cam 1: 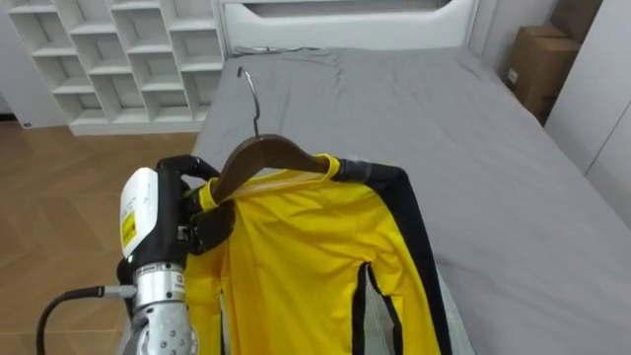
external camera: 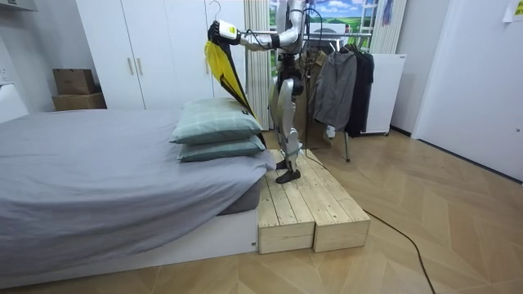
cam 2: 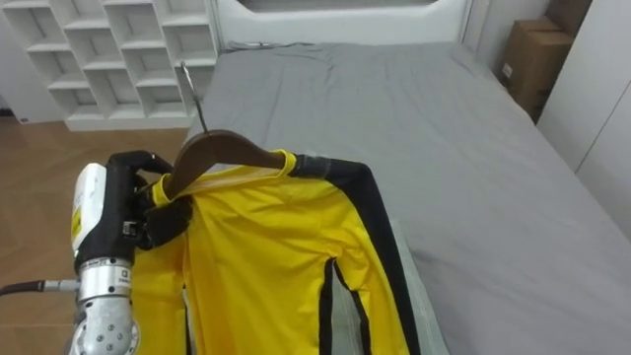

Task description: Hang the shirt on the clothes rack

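Observation:
A yellow shirt (cam 1: 296,256) with black sleeves and side stripes hangs on a brown wooden hanger (cam 1: 266,153) with a metal hook. My left hand (cam 1: 197,212) comes in from the lower left, its fingers curled round the hanger's left end and the shirt's shoulder there. In the room view I stand on a wooden platform (external camera: 306,204) beside the bed. There my left hand (external camera: 216,31) holds the shirt (external camera: 221,65) up high over the pillows (external camera: 216,126). The right eye view shows the same hanger (cam 2: 222,148) and hand (cam 2: 153,212).
A grey bed (cam 1: 493,177) stretches ahead under the shirt. A white cubby shelf (cam 1: 118,59) stands at the far left and a cardboard box (cam 1: 537,64) at the far right. Behind me a clothes rack (external camera: 343,73) carries dark garments.

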Available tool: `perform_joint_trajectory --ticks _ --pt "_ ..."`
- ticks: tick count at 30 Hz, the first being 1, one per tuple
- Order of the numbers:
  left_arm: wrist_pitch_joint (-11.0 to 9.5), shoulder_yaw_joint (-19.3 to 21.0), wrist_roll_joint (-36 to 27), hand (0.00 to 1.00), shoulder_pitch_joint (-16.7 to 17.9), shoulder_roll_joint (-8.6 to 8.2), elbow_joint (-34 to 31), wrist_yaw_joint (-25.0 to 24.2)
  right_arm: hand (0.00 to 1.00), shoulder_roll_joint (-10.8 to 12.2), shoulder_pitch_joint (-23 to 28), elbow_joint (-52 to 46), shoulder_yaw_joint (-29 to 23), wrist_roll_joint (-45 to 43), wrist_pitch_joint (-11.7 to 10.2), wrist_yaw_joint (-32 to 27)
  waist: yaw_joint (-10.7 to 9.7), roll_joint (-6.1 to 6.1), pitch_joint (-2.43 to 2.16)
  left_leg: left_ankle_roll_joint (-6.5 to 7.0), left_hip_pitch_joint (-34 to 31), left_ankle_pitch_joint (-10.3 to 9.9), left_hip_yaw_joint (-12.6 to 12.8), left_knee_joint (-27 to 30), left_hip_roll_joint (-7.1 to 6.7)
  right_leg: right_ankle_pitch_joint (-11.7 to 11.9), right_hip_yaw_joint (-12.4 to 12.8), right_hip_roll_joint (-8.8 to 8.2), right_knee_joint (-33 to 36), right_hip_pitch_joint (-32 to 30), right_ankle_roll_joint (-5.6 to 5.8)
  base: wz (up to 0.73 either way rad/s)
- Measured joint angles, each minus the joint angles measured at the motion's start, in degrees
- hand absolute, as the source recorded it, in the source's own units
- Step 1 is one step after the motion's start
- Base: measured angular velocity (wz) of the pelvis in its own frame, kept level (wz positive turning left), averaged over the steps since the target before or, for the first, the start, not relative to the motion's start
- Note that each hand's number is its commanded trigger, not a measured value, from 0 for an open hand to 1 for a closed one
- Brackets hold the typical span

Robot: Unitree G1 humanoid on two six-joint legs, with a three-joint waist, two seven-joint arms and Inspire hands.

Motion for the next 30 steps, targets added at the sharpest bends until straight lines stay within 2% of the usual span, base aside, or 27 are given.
perform_joint_trajectory --ticks 6,17,21,25,30 --pt "0.0 0.0 0.0 1.0 0.3 -0.01 0.0 0.0 0.0 0.0 0.3 0.0 0.0 0.0 0.0 -0.1 1.1 -0.17 0.21 -0.01 0.5 0.0 0.0 -0.2 0.0 0.0 0.2 0.03 0.0 0.6 0.0 0.0" --pt "0.0 -0.1 0.0 1.0 0.8 0.06 -0.6 0.5 0.0 0.0 0.2 0.0 0.0 0.0 0.0 -2.6 1.0 -0.16 0.24 -0.03 0.4 0.0 0.1 -0.1 -0.15 0.0 0.7 0.03 -0.4 0.5 0.0 0.0" --pt "0.0 -0.4 0.5 1.0 1.0 0.2 -1.8 2.8 0.0 0.0 0.1 0.1 -0.2 -2.9 0.0 -8.0 0.6 -0.13 0.2 -0.03 0.6 0.0 0.2 -0.3 -0.23 0.0 0.8 0.02 -1.0 0.5 0.0 0.0" --pt "0.0 -0.4 0.4 1.0 2.1 0.32 -1.7 5.3 0.0 -0.1 -0.6 -0.3 -3.5 -10.2 0.0 -14.2 -0.1 -0.04 0.22 -0.03 0.5 0.0 0.1 -0.5 -0.26 0.0 0.5 0.04 -0.9 0.6 0.0 0.0" --pt "0.0 -1.7 -0.3 1.0 2.7 0.82 -1.5 7.9 0.0 -0.7 -1.9 -2.6 -6.5 -13.7 -0.1 -25.7 -0.5 0.18 0.35 -0.04 1.2 0.0 0.3 -0.9 -0.23 0.0 0.5 0.05 -0.8 1.0 0.0 0.0"
